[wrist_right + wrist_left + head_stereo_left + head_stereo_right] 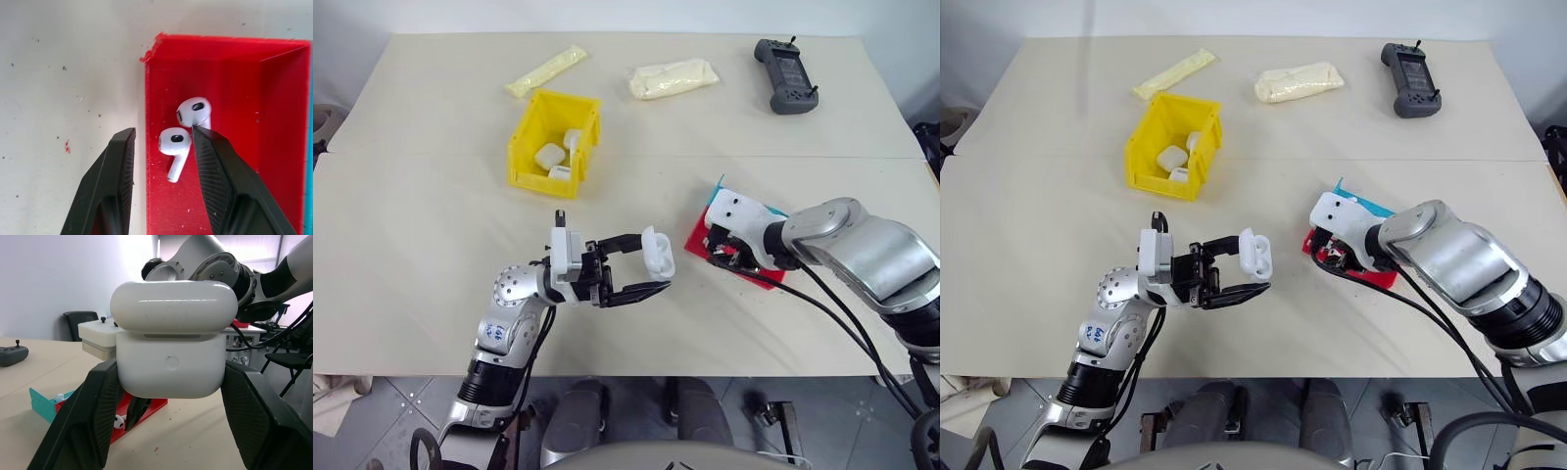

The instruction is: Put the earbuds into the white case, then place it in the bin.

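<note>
Gripping the white case [658, 253], left claw [651, 269]; right claw [164, 147] (fingers parted) half-hides earbuds [175, 142].

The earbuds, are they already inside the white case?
No, both earbuds lie loose in the red tray, while the left pincer holds the white case.

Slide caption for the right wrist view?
Right claw open over two glossy white plastic earbuds lying in the flat red tray.

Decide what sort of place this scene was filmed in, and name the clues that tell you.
Probably a robotics lab or test room. A plain table holds staged items: a yellow bin, a red tray with earbuds, and a handheld controller. Office chairs stand behind.
</note>
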